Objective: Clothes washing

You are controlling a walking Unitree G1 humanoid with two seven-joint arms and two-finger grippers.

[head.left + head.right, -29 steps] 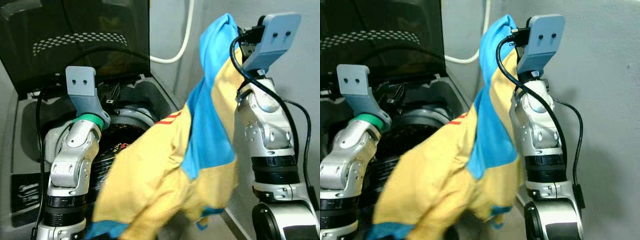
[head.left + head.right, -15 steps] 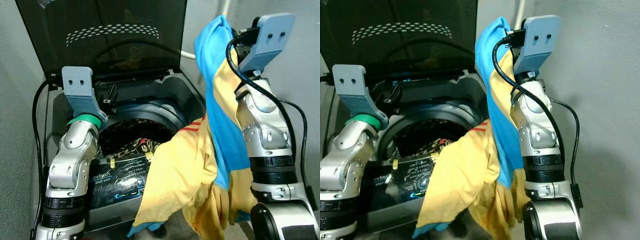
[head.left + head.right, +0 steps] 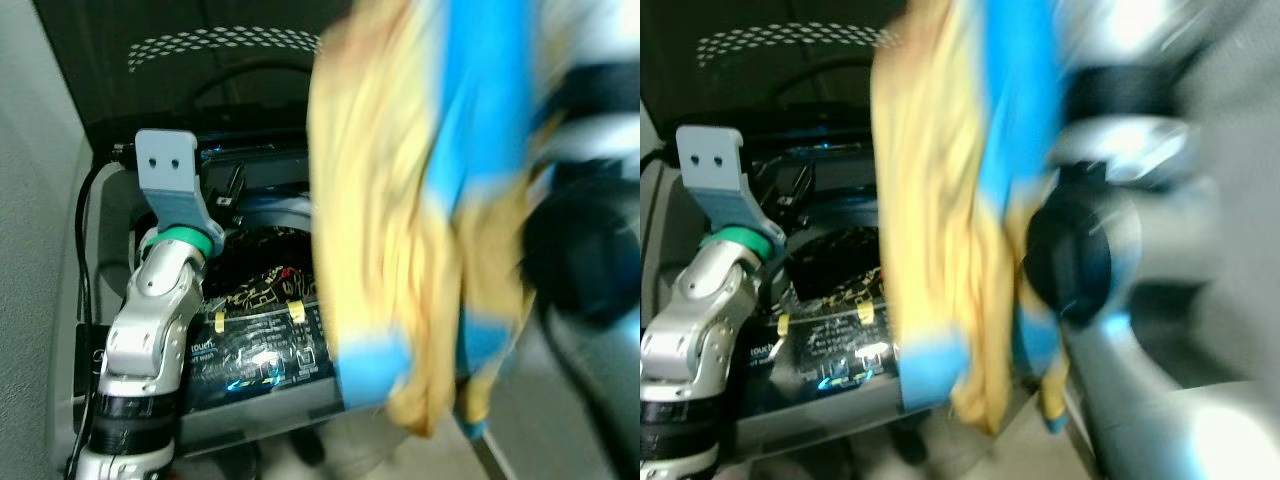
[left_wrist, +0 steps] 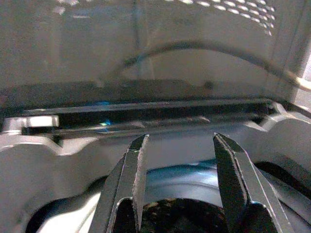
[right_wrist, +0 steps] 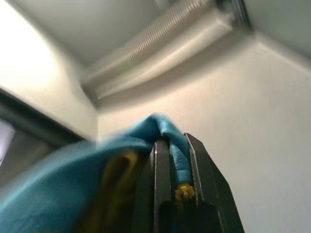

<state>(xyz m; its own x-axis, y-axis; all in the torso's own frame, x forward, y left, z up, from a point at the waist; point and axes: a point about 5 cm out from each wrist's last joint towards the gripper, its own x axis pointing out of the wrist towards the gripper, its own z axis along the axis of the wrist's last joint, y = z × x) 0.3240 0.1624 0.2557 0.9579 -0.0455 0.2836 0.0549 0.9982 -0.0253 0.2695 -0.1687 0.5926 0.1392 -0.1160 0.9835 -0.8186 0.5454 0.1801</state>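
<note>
Swung across since a moment ago, the yellow and blue shirt point(image 3: 420, 200) now hangs blurred above the washing machine point(image 3: 260, 330), pinched in the right gripper point(image 5: 177, 165). Left gripper point(image 4: 180, 160) hovers spread over the drum.

The control panel point(image 3: 265, 350) at the front of the washing machine point(image 3: 100, 215) carries pale printed markings. The word "touch" can be read. No other text, label, brand or number is legible.
</note>
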